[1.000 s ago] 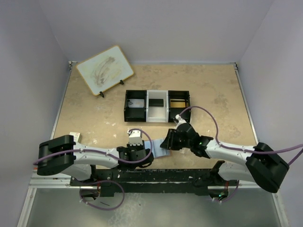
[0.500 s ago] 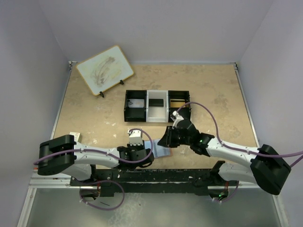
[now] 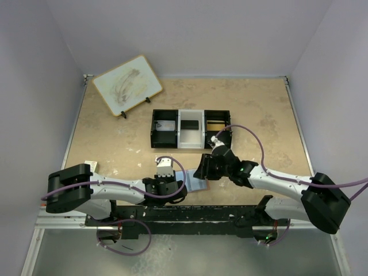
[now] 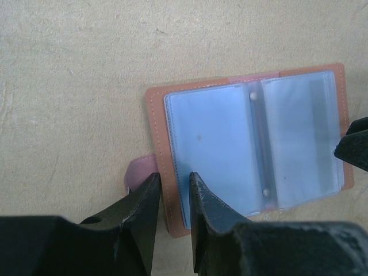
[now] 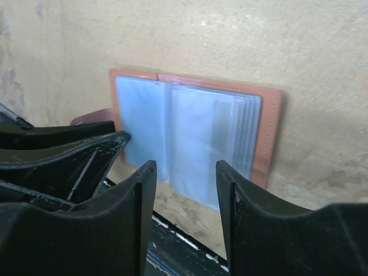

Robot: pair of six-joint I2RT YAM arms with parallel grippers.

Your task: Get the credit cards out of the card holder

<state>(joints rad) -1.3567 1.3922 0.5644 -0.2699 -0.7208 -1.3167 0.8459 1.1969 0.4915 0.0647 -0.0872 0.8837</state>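
Card holder (image 4: 218,144), open flat on the table (image 4: 69,86) near its front edge; credit cards indistinct inside the grey-blue sleeves. Left claw (image 4: 172,184), narrowly parted, straddles the left cover edge. Right claw (image 5: 184,172), part open and empty, hovers just above the right page. Risk: pinching sleeve, not card, drags the holder. No legible writing.
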